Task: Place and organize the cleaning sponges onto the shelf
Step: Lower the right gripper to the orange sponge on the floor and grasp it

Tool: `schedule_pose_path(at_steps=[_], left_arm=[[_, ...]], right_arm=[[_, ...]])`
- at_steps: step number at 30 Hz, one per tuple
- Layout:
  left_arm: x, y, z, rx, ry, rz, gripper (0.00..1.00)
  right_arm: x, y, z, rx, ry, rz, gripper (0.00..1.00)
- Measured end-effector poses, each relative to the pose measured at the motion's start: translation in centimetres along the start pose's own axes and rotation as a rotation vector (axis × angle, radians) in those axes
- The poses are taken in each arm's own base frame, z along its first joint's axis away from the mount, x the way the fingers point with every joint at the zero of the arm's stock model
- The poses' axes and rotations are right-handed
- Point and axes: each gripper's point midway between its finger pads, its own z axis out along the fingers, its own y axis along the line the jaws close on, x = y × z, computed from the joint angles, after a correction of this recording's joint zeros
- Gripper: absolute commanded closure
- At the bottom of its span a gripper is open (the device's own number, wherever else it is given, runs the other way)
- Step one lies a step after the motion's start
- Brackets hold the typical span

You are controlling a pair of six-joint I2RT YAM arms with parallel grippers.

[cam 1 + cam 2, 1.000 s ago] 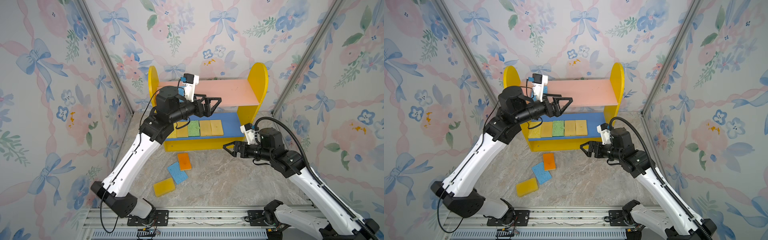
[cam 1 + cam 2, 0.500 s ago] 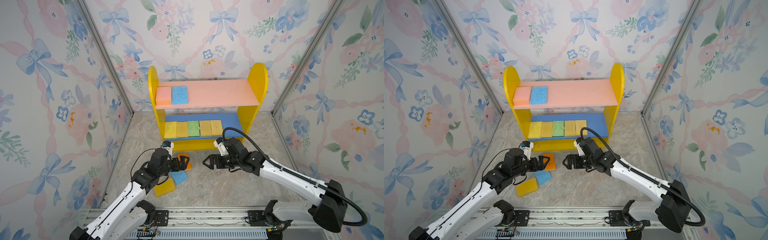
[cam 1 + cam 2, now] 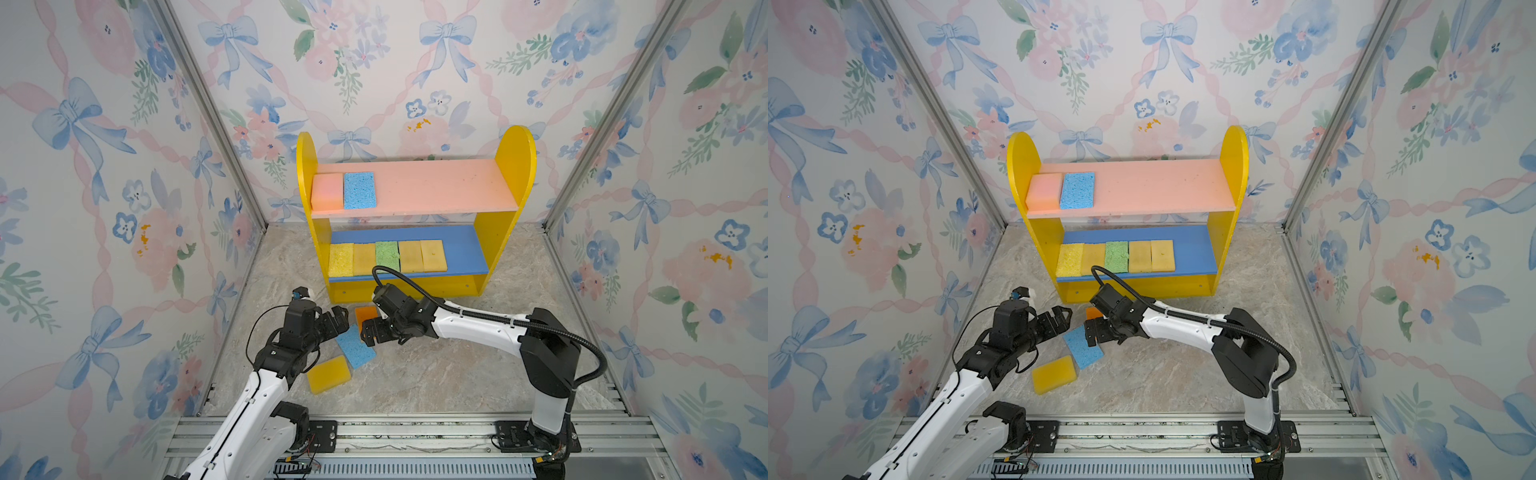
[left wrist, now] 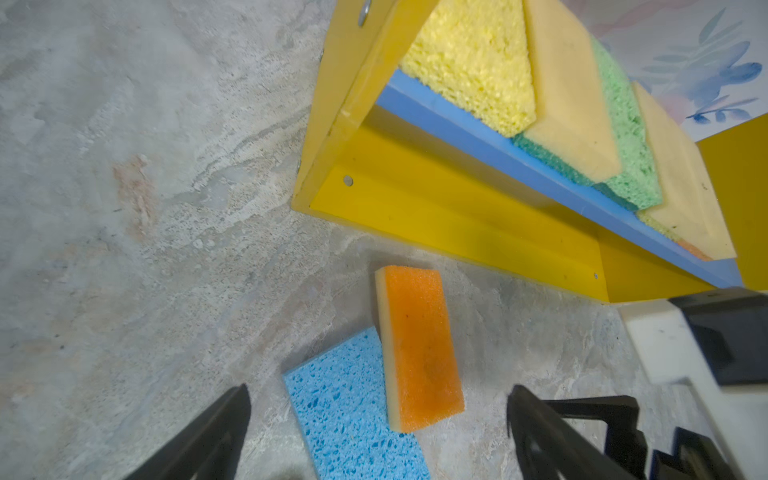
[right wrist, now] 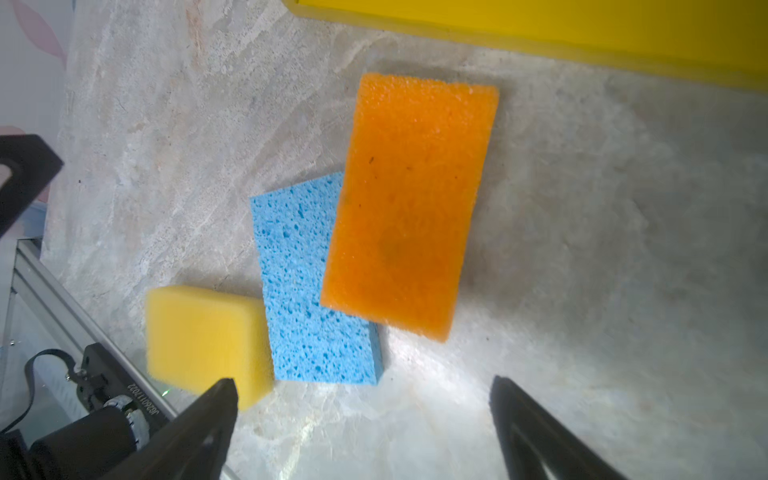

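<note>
The shelf [image 3: 513, 166] stands at the back. A pink sponge [image 3: 327, 191] and a blue sponge [image 3: 359, 190] lie on its pink upper board. Several yellow, tan and green sponges [image 3: 387, 255] line its blue lower board. On the floor in front, an orange sponge [image 3: 365, 314] [image 5: 407, 203] overlaps a blue sponge [image 3: 355, 349] [image 4: 349, 411], and a yellow sponge [image 3: 329, 374] lies beside that. My left gripper [image 3: 336, 320] [image 4: 378, 399] is open just left of them. My right gripper [image 3: 370, 330] [image 5: 363, 384] hangs open over the orange sponge, holding nothing.
Floral walls close in the marble floor [image 3: 436, 374] on three sides, and a metal rail [image 3: 415, 432] runs along the front. The two grippers stand close together, facing each other over the floor sponges. The pink upper board [image 3: 436, 187] is bare to the right of its two sponges.
My left arm has come down from the upper board to the floor sponges. My right gripper has moved left and down to the orange sponge. Both stayed open.
</note>
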Motion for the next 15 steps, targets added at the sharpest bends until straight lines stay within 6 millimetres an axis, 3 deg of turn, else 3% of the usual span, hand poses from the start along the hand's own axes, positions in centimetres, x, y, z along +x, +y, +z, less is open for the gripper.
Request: schedule_pose_path(at_steps=[7,15], left_arm=[[-0.4,0.4,-0.1,-0.01,-0.012,-0.012,0.02],[-0.1,0.5,0.2,-0.011,0.006,-0.017,0.02]], right_arm=[[-0.3,-0.7,3.5,0.097,0.049,-0.01,0.03],[0.0,-1.3,5.7,0.168,0.087,-0.02,0.01]])
